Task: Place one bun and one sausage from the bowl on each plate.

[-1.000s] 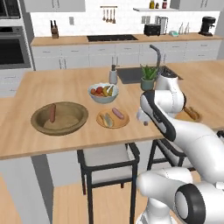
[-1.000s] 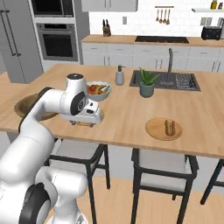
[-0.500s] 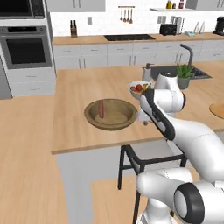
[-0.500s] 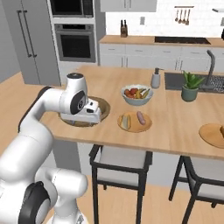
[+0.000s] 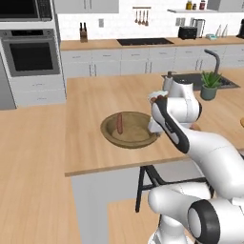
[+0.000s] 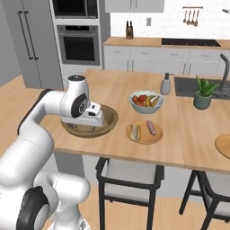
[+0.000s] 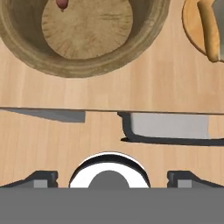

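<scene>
The bowl (image 5: 129,129) sat on the wooden surface (image 5: 90,119) with one sausage (image 5: 119,123) lying in it, and the tool (image 6: 84,129) hung short of its near rim, fingers spread wide and holding nothing. Just beside the bowl, a plate (image 6: 143,133) carried a bun (image 6: 135,131) and a sausage. Against the earlier frames, the whole scene had shifted with the base, bringing the bowl closer to centre.
</scene>
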You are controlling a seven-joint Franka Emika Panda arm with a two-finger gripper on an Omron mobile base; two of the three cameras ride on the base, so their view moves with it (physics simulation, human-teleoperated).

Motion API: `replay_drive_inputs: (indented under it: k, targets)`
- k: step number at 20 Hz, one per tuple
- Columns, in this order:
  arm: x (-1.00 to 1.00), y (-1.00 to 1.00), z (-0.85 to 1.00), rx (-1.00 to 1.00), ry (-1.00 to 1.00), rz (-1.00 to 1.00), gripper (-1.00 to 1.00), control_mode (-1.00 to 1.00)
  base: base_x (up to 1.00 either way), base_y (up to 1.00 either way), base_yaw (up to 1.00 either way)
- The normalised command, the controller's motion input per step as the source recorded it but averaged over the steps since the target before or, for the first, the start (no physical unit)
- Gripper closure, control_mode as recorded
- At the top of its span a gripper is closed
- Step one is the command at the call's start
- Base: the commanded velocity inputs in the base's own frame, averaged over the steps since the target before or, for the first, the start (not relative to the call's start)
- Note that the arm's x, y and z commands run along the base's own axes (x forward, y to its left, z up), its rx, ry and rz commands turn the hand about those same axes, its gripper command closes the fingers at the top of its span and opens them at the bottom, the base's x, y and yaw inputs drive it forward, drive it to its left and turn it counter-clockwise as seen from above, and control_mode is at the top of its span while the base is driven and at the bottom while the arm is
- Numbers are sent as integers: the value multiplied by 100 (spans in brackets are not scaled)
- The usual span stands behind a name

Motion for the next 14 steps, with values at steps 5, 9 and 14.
replay_drive_inputs:
  k: [5, 9, 14]
  targets:
    - [0, 0, 0, 0, 0, 0, -100, 100, 48, 11, 0]
    - [32, 33, -3, 0, 0, 0, -100, -100, 31, 20, 0]
    - [82, 91, -19, 0, 0, 0, -100, -100, 0, 0, 0]
